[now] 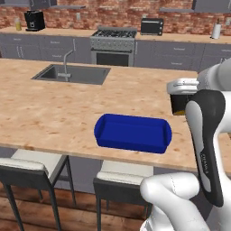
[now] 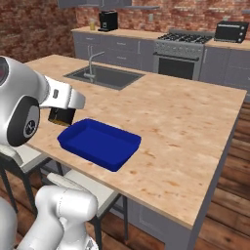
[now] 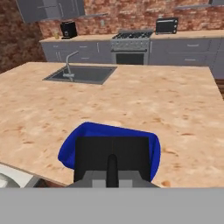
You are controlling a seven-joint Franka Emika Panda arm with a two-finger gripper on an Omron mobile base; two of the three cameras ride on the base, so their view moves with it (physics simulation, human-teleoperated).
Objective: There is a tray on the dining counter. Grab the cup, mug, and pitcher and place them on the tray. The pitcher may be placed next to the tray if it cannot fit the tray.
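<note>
The deep-blue tray point(image 1: 133, 133) point(image 2: 100, 143) point(image 3: 70, 146) lies empty near the front edge of the dining counter point(image 1: 54, 108) point(image 2: 185, 122) point(image 3: 183, 109). My gripper point(image 1: 179, 104) point(image 2: 61, 116) point(image 3: 112, 168) is shut on the black mug point(image 1: 177, 107) point(image 2: 59, 115) point(image 3: 111, 151), whose orange inside shows in the left base view. The mug hangs high above the counter's level, on my side of the tray. In the hand view the mug covers the tray's middle. The cup and the pitcher are out of view.
A sink with a faucet point(image 1: 72, 73) point(image 2: 102, 75) point(image 3: 81, 73) is set in the counter's far side. Stools point(image 1: 31, 164) point(image 2: 73, 183) stand under the near edge. A stove point(image 1: 113, 43), a coffee machine point(image 1: 34, 20) and a toaster oven point(image 1: 151, 26) line the brick back wall.
</note>
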